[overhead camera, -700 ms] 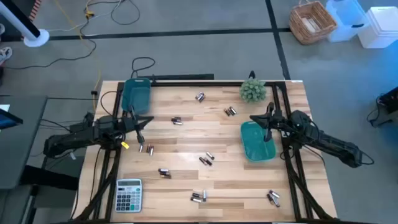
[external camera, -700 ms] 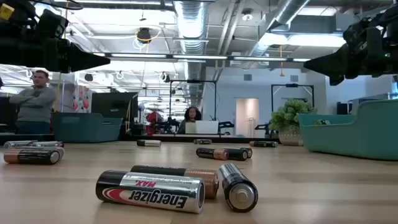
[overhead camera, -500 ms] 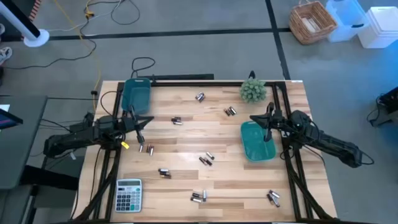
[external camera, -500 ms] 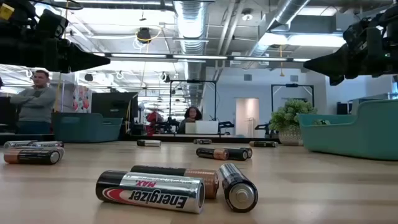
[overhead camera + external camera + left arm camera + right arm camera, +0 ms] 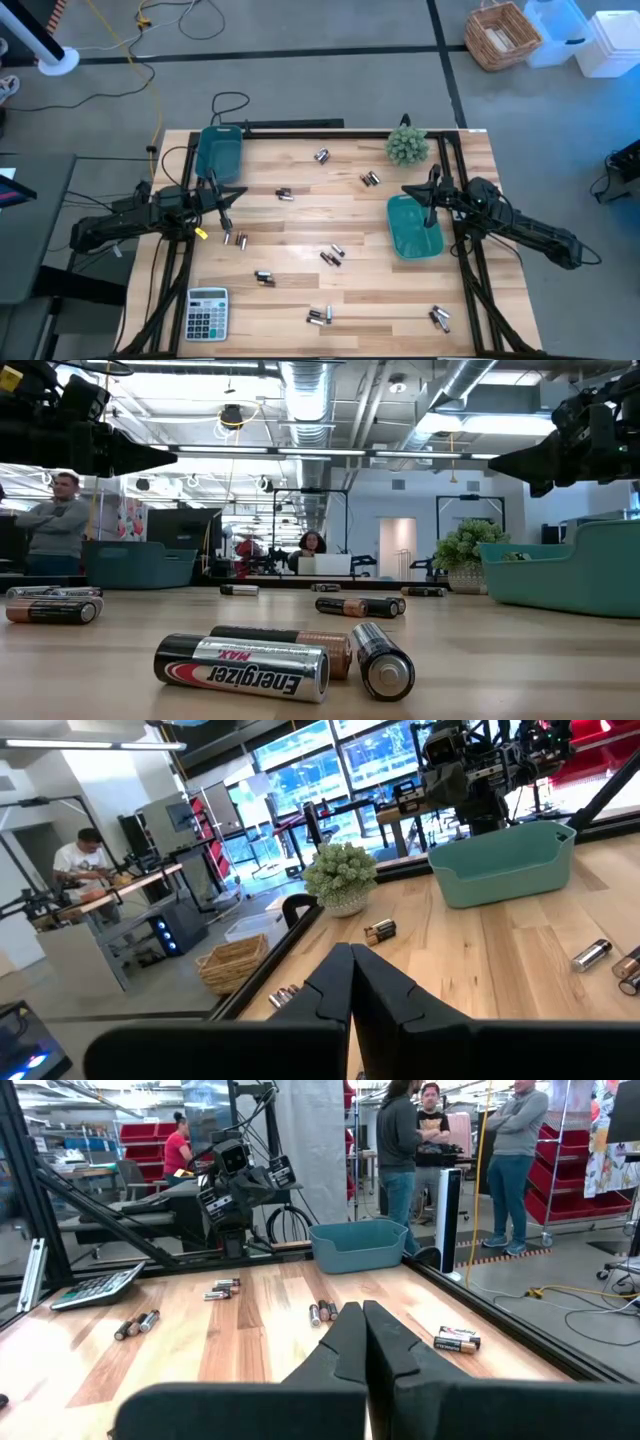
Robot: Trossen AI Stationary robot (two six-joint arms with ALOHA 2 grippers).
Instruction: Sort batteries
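The wooden bench (image 5: 300, 220) is the biggest thing here, and all the sorting is still to do. A teal bin (image 5: 218, 153) sits at the far left corner, and a second teal bin (image 5: 413, 226) sits on the right side. Both look empty from above.

The left arm hangs over the left edge of the bench, and its left pincer (image 5: 226, 205) is clenched tight with nothing in it. The right arm hangs over the right side, and its right pincer (image 5: 431, 195) is also clenched tight on nothing, just above the far end of the right bin.

The batteries (image 5: 331, 256) lie flat on the wood in little groups, spread all over. None is in a bin yet.

The group nearest any arm is the three small batteries (image 5: 236, 240) lying just in front of the left pincer, toward the front edge of the bench. Their long sides seem to point from the back of the bench to the front. So the left arm is closer, and I think it should open up, drop down and close across a battery's thin middle.
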